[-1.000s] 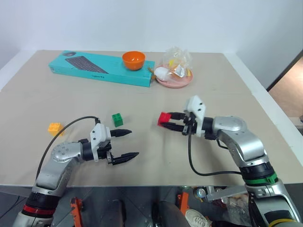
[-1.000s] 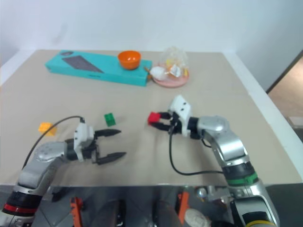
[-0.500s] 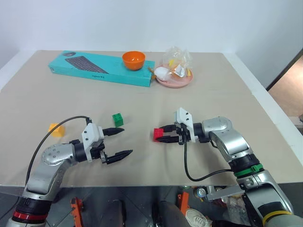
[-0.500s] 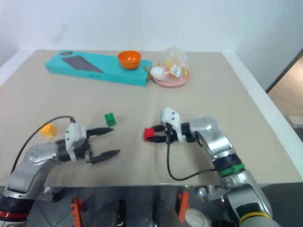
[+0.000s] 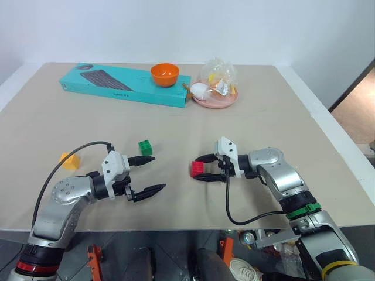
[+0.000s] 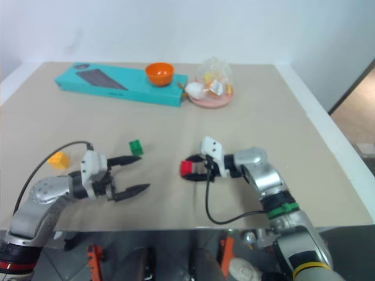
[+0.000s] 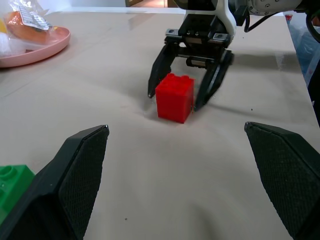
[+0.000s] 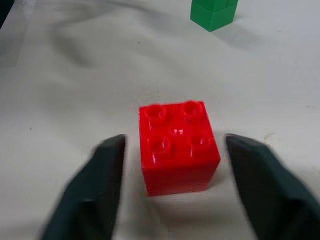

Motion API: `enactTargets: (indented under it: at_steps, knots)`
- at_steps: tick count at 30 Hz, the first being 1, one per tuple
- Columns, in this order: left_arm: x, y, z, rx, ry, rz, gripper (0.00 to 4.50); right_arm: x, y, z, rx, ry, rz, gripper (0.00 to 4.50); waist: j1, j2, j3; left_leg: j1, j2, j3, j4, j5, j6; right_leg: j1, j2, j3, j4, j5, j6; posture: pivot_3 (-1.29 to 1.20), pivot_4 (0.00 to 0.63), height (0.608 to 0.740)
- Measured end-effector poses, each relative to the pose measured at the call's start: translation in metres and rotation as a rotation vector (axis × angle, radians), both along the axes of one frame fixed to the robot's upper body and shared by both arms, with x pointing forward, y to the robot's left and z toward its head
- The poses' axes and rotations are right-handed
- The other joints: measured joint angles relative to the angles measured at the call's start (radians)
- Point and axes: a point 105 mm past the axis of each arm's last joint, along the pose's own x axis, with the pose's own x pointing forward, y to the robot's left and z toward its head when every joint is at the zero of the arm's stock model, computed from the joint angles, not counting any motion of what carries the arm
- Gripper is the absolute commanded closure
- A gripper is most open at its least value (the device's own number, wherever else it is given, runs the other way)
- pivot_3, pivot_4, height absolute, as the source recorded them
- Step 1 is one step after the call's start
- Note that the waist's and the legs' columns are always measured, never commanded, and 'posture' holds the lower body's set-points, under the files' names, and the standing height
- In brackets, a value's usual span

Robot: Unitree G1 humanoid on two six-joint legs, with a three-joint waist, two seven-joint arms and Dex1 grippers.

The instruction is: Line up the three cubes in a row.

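right gripper (image 5: 203, 168): jaws spread, straddling the small red studded plastic brick cube (image 5: 197, 169), not clamping | cube's on the beige table (image 5: 263, 117), green one (image 5: 145, 148) at its 10 o'clock | light, stiff, kinda slick imo, so pinch the flat sides

Bright even light, soft shadows

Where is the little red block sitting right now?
The red cube sits on the table, near its front middle, between the open fingers of the right gripper without being squeezed. The green cube lies to its left.
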Motion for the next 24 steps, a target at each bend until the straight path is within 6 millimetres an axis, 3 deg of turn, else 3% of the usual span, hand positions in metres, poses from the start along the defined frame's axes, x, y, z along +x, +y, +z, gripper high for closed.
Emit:
enactTargets:
  at_steps: [6,13,16,24]
  knots:
    - [0.009,0.003,0.000,-0.027,0.005,0.071,0.00,-0.007,-0.001,0.026,0.043,-0.020,0.002,0.02,0.000,0.000,0.000,0.000,0.000,0.000,0.000,0.000,0.000,0.000,-0.001,0.000,0.000,0.000,0.000,0.00,0.150,0.740]
    - [0.042,0.032,0.013,-0.150,-0.072,0.455,0.00,-0.020,0.003,0.064,0.140,-0.111,-0.037,0.02,0.001,0.000,0.000,0.000,0.001,-0.001,0.000,0.000,0.000,0.000,-0.002,0.001,0.000,0.000,0.000,0.00,0.150,0.740]
    - [0.050,0.034,0.012,-0.188,-0.075,0.591,0.00,-0.023,0.003,0.068,0.155,-0.136,-0.061,0.02,0.001,0.000,0.000,0.000,0.000,-0.001,0.000,0.000,0.000,0.001,-0.002,0.001,0.000,0.000,0.001,0.00,0.150,0.740]
    - [0.060,0.019,-0.004,-0.247,0.037,0.800,0.00,-0.020,-0.003,0.065,0.144,-0.143,-0.104,0.02,0.001,0.000,0.000,-0.001,-0.002,0.000,0.004,0.000,0.000,0.001,0.000,0.003,0.000,0.002,0.003,0.00,0.150,0.740]
